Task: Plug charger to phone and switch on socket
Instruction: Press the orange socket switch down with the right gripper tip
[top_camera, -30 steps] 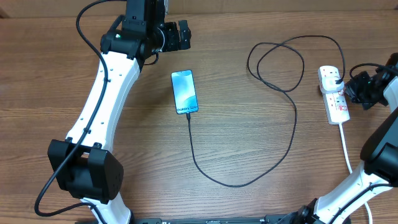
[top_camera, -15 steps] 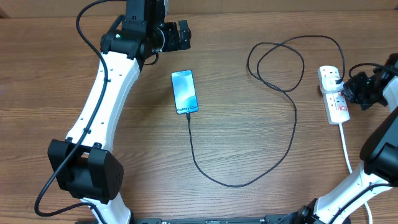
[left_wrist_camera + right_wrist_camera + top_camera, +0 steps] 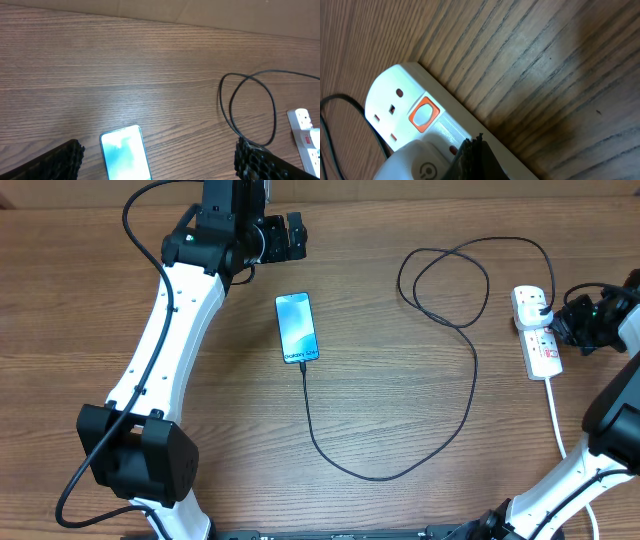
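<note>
The phone [image 3: 297,327] lies flat mid-table with its light blue screen up; it also shows in the left wrist view [image 3: 125,159]. The black charger cable [image 3: 470,380] runs from the phone's near end, loops right, and ends at the socket [image 3: 543,352], a white power strip. My left gripper [image 3: 290,235] hangs open and empty above the table behind the phone. My right gripper [image 3: 562,322] is shut, and its tip [image 3: 478,145] touches the socket [image 3: 395,95] beside a white plug body [image 3: 412,167], near an orange-red switch [image 3: 424,114].
The cable makes a loose loop [image 3: 250,110] on the wood left of the socket [image 3: 305,130]. The strip's thick white cord [image 3: 556,420] runs toward the front right. A pale wall edge lies at the table's far side [image 3: 200,10].
The right gripper has shifted very slightly at the socket. The left arm, phone and cable have not moved.
</note>
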{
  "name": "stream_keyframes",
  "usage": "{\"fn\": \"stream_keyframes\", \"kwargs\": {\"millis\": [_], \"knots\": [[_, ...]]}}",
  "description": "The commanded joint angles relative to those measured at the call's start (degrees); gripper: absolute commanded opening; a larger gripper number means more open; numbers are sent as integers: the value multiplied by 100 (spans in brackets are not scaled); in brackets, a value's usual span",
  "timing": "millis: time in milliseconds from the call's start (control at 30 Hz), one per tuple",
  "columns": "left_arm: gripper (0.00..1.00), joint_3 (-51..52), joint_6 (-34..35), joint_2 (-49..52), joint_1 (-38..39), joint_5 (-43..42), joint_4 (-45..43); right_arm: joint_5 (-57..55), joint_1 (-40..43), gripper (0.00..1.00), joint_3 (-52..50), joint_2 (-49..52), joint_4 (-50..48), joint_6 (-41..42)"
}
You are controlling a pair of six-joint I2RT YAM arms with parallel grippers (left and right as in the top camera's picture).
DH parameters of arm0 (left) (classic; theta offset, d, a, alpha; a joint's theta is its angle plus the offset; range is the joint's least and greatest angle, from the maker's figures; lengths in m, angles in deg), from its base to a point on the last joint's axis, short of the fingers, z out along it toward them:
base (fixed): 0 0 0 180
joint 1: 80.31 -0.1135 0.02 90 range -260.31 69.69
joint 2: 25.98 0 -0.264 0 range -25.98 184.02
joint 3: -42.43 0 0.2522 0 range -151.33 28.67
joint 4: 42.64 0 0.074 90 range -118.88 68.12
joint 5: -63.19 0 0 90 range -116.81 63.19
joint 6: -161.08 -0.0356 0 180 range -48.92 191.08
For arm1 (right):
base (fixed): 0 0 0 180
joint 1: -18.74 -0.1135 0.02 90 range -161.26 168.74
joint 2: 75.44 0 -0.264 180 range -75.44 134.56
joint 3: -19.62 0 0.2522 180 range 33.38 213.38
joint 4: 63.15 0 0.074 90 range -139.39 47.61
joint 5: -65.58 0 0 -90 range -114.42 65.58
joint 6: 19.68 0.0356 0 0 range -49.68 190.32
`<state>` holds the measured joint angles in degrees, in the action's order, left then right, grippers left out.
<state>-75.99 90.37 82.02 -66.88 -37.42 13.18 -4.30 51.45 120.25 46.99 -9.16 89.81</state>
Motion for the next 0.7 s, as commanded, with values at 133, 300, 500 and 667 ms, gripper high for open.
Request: {"fn": "stream_keyframes", "kwargs": {"millis": [133, 300, 500, 667], "knots": [[100, -120, 20, -31, 4, 57, -7, 487, -153, 4, -142, 396, 254, -57], [100, -120, 20, -31, 4, 57, -7, 850, -153, 4, -142, 396, 302, -286], [99, -120, 20, -31, 4, 57, -7, 839, -153, 4, -142, 396, 531, -348], [100, -120, 20, -31, 4, 57, -7, 822, -153, 4, -142, 398, 662, -352]]}}
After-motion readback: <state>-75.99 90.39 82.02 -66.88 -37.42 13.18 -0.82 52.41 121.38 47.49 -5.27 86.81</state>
